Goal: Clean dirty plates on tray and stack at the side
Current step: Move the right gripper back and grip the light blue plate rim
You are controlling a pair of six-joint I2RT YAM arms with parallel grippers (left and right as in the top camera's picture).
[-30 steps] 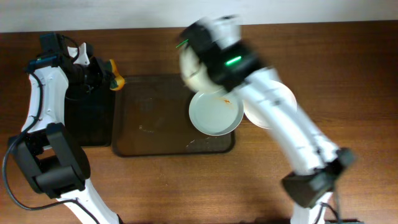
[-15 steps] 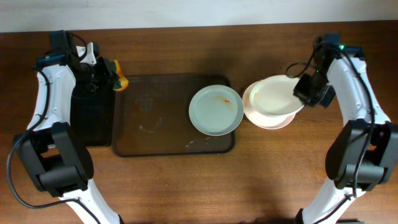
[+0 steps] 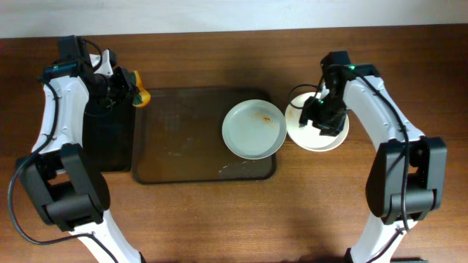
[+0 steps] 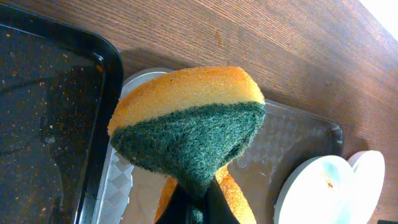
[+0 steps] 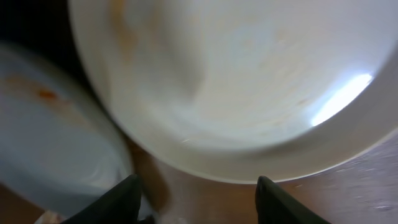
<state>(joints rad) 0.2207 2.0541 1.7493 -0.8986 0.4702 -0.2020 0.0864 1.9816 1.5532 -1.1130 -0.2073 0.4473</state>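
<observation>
The bluish plate (image 3: 254, 130), with an orange smear near its far rim, sits on the tray's (image 3: 183, 139) right end, poking over the edge. The other white plates (image 3: 316, 143) are stacked on the counter (image 3: 219, 212) just right of the tray. The right fingers (image 3: 322, 117) hang spread wide over that stack, gripping nothing. Off the tray's top-left corner, the left fingers (image 3: 126, 93) pinch a yellow-green sponge (image 4: 186, 124).

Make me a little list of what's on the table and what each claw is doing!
left claw: shut on the sponge, by the black tray
right claw: open, low over the white plates
bluish plate: on the brown tray's right end, orange smear on it
white plates: on the table, right of the brown tray
</observation>
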